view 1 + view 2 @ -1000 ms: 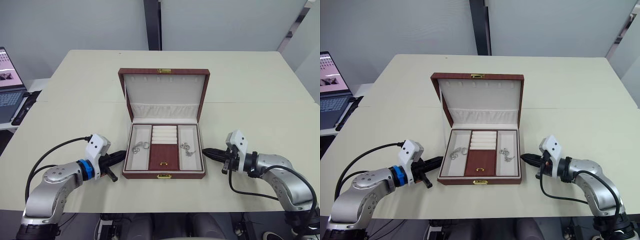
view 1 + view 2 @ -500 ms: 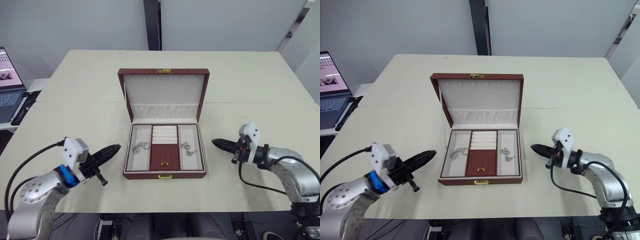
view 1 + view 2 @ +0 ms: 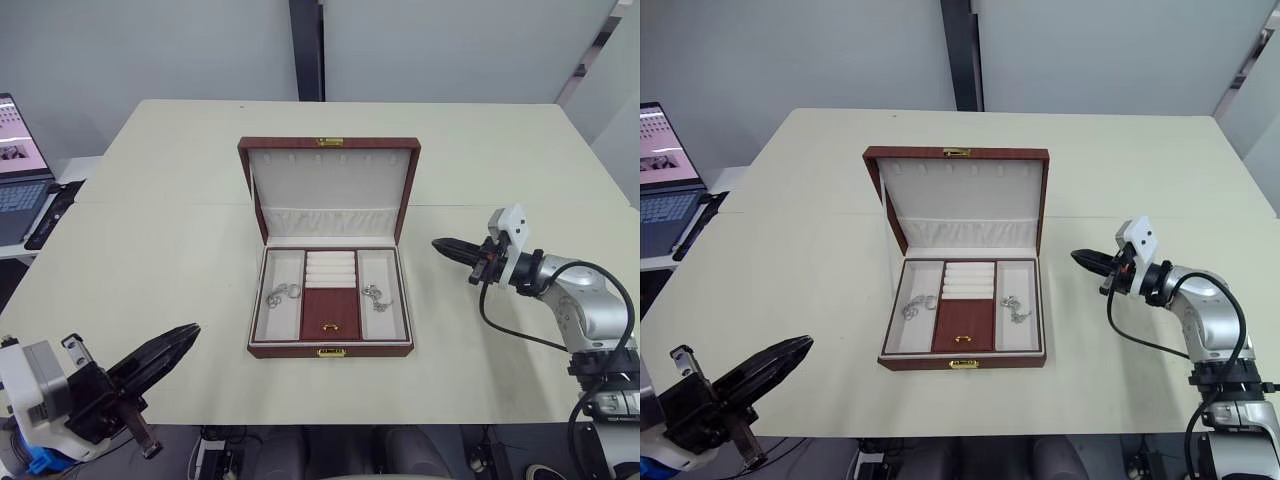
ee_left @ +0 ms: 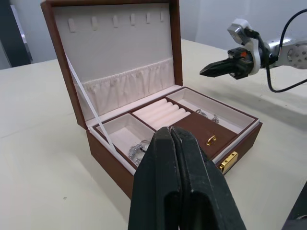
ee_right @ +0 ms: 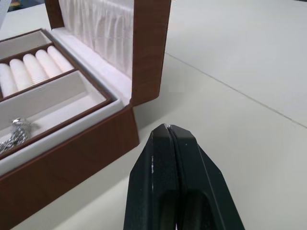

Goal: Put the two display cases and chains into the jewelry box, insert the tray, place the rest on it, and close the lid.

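The box sits open mid-table, lid upright, the tray already in place — a chain in its left compartment, another in the right. Both grippers are clenched on nothing: the left gripper off the table's near-left corner, the right gripper beside the box's right wall, apart from it.

Pale cream table spanning room centre, seam running across its top. Grey wall panels standing behind, dark vertical post dividing them. Open laptop sitting on lower side surface at robot's left, screen glowing. Even, soft light falling over tabletop.
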